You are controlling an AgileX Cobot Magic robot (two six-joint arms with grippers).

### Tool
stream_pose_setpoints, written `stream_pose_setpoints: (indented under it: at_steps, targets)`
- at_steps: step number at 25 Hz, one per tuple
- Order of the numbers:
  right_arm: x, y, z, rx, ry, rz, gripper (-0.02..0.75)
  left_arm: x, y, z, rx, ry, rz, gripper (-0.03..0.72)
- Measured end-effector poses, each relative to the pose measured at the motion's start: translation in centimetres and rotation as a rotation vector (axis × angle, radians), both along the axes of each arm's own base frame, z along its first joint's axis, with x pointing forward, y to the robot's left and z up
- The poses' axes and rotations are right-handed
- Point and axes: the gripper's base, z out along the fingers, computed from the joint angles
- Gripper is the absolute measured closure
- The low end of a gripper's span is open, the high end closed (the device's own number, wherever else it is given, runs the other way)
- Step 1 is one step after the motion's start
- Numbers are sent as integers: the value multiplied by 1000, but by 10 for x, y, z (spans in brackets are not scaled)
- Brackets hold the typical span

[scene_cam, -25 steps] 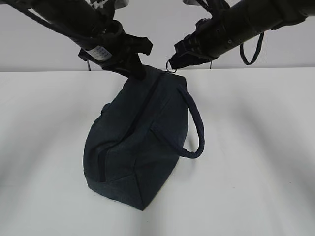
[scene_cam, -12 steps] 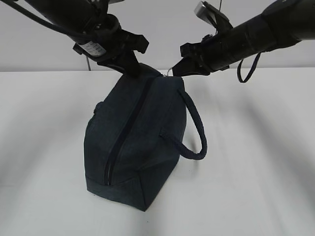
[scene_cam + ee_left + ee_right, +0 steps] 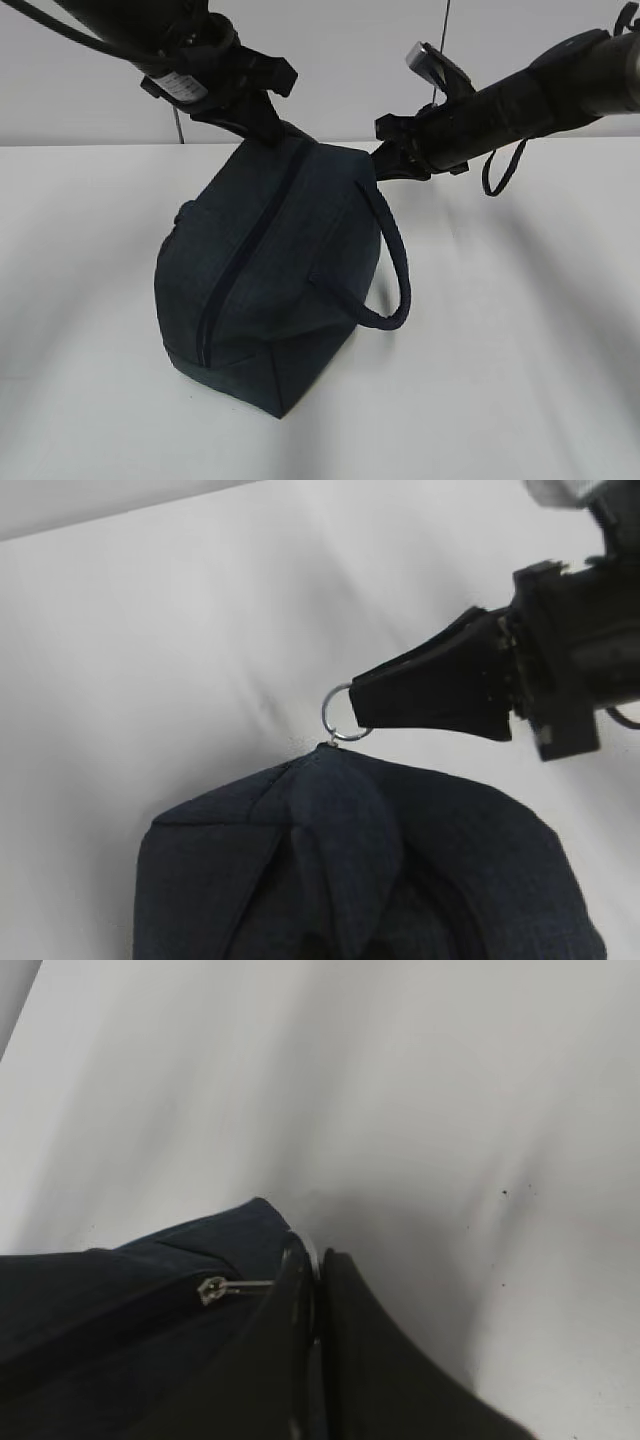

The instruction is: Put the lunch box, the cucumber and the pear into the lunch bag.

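Observation:
The dark navy lunch bag (image 3: pixel 270 270) stands tilted on the white table, its zipper line running down the side that faces the exterior camera. My left gripper (image 3: pixel 262 128) pinches the fabric at the bag's raised far end; in the left wrist view the bag (image 3: pixel 400 860) and my right gripper show, and my own fingers are hidden. My right gripper (image 3: pixel 385 160) is shut on the metal ring pull (image 3: pixel 335 712) at the bag's top corner. The right wrist view shows the ring (image 3: pixel 312 1250) between the shut fingers and the zipper slider (image 3: pixel 212 1288) beside them. The lunch box, cucumber and pear are out of view.
The white table (image 3: pixel 520 350) spreads around the bag, with a pale wall behind it. One rope handle (image 3: pixel 398 265) loops out on the bag's right side. A black cable loop (image 3: pixel 500 170) hangs under the right arm.
The right gripper has moved right and a little lower with the ring pull. The bag's lower end has swung left and the left gripper has risen slightly.

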Motion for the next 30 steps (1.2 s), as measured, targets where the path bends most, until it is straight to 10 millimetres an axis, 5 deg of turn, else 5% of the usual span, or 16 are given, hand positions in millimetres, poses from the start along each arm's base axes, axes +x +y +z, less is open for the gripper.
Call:
stream_pose_setpoints:
  at_steps: [16, 23, 30]
  targets:
    - [1, 3, -5, 12, -12, 44, 717, 3, 12, 3, 2, 1, 24, 653]
    - [10, -4, -2, 3, -60, 72, 448, -2, 18, 20, -17, -35, 32, 403]
    - [13, -3, 32, 26, -144, 101, 249, -4, 19, 19, -3, -15, 20, 368]
